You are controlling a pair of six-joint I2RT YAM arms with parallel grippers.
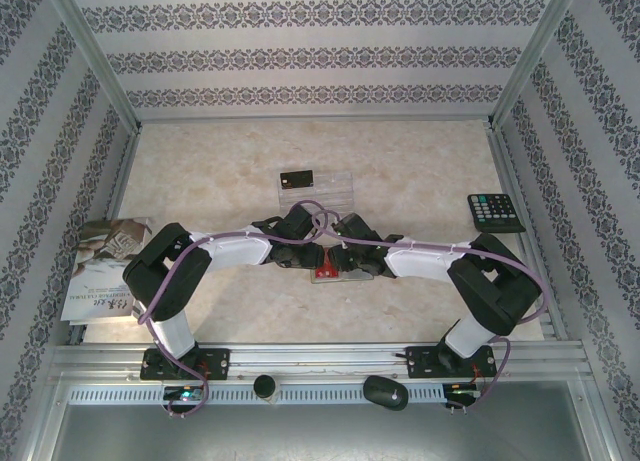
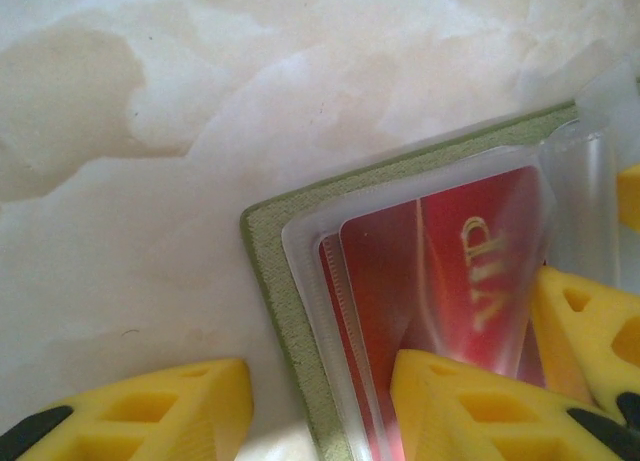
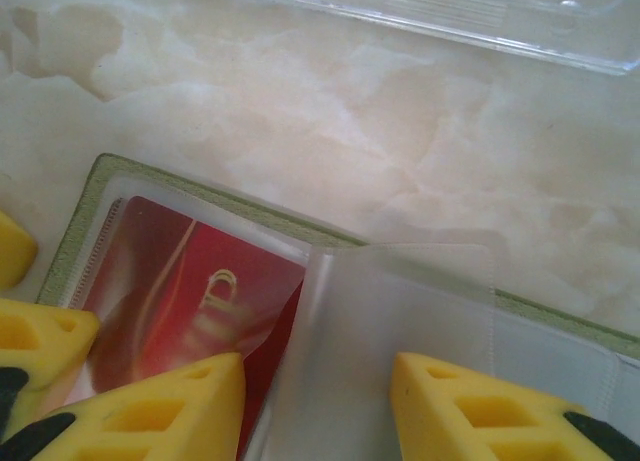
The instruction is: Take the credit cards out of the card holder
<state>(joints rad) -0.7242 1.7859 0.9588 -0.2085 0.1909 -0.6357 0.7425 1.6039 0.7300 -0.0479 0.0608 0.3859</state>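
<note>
The olive-green card holder [image 1: 338, 273] lies open at mid-table under both wrists. Its green edge [image 2: 275, 281] and clear sleeves show in the left wrist view. A red credit card [image 2: 440, 271] with gold lettering sits inside a sleeve. My left gripper [image 2: 320, 391] is open, straddling the holder's corner, with its right finger [image 2: 470, 411] resting on the sleeve over the red card. My right gripper [image 3: 318, 381] is open over the clear sleeve [image 3: 400, 321], its left finger [image 3: 150, 406] on the red card [image 3: 180, 291]. A black credit card [image 1: 297, 180] lies on a see-through tray [image 1: 335, 189] behind the arms.
A black calculator [image 1: 495, 212] sits at the right edge of the table. A printed booklet [image 1: 105, 266] lies at the left. Patterned walls close in the table on three sides. The see-through tray's edge [image 3: 450, 6] lies just beyond the right gripper.
</note>
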